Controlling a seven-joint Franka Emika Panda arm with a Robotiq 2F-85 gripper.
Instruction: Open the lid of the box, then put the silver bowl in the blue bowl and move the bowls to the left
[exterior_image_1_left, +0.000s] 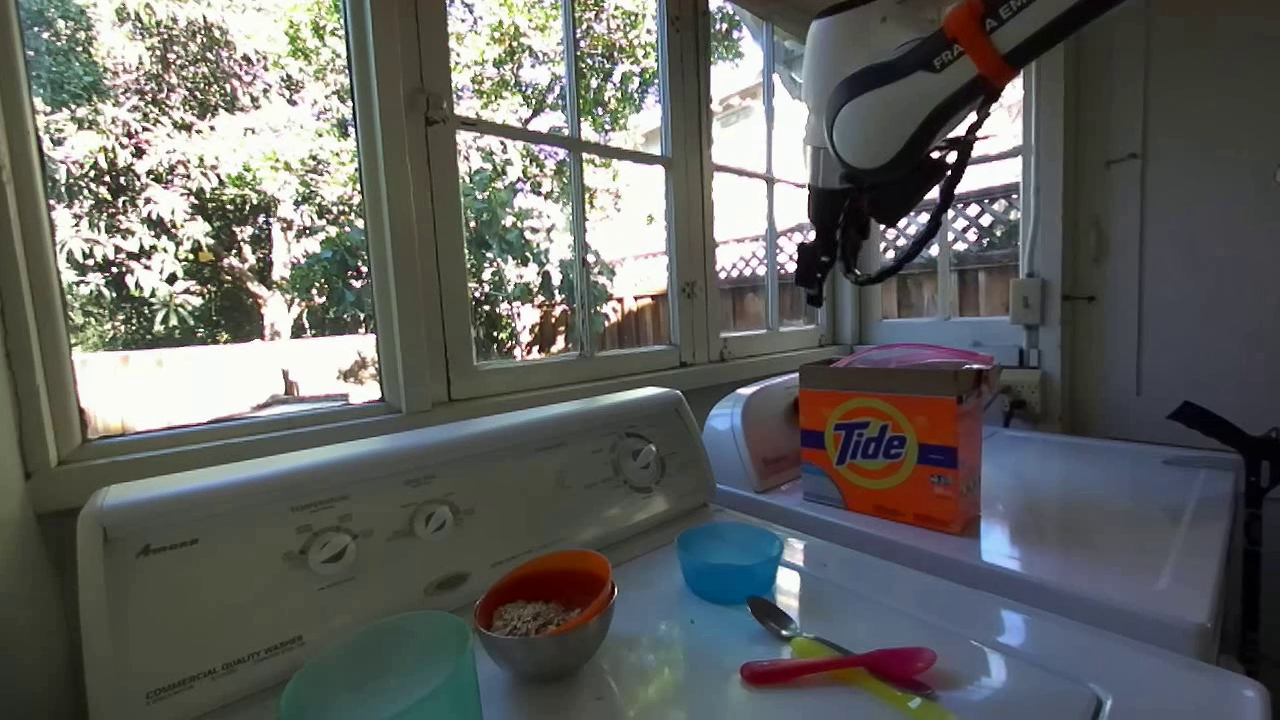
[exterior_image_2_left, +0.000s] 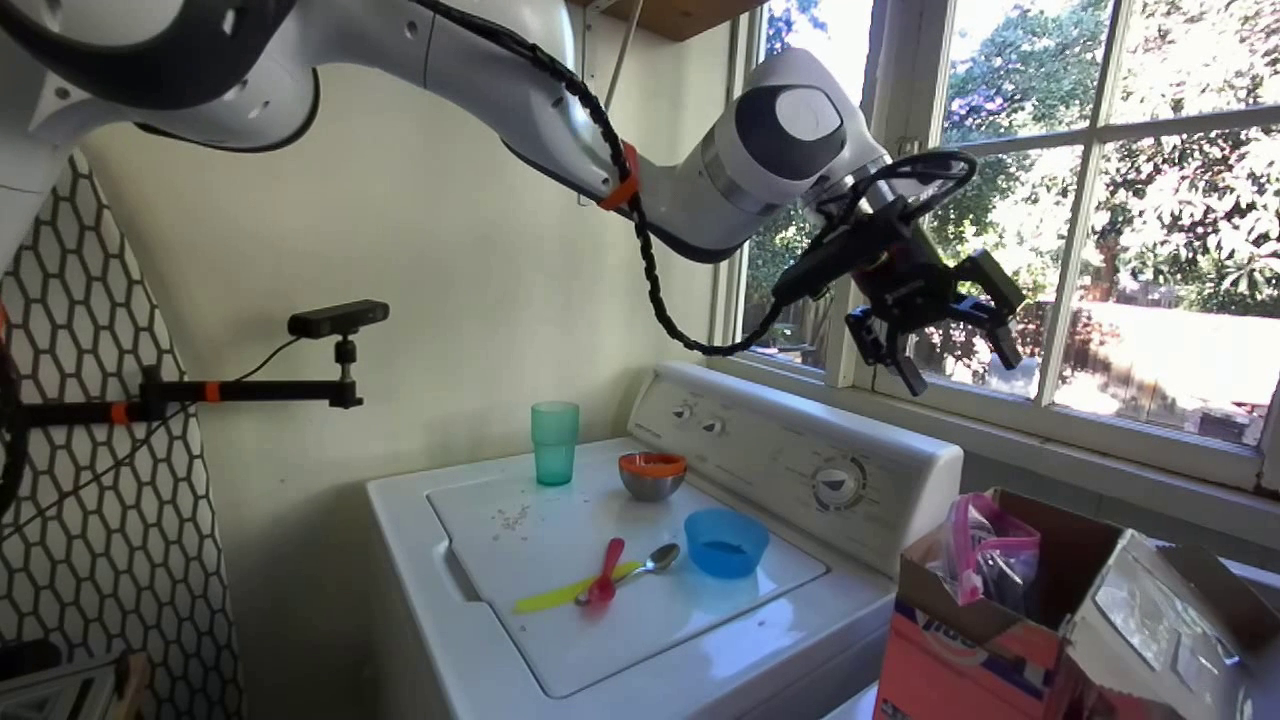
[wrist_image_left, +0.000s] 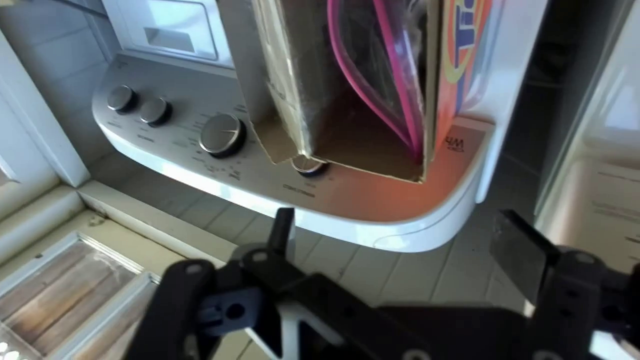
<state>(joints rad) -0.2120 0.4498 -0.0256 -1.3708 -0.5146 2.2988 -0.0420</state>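
- Hanging higher than the Tide box, the end effector has its jaws apart.
- Lid stands open.
- Silver bowl, orange bowl inside, sits near the blue bowl.

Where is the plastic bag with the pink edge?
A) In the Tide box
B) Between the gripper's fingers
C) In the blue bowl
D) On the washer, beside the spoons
A: in an exterior view the plastic bag pokes up from the open top of the Tide box, and the wrist view shows it inside as well.
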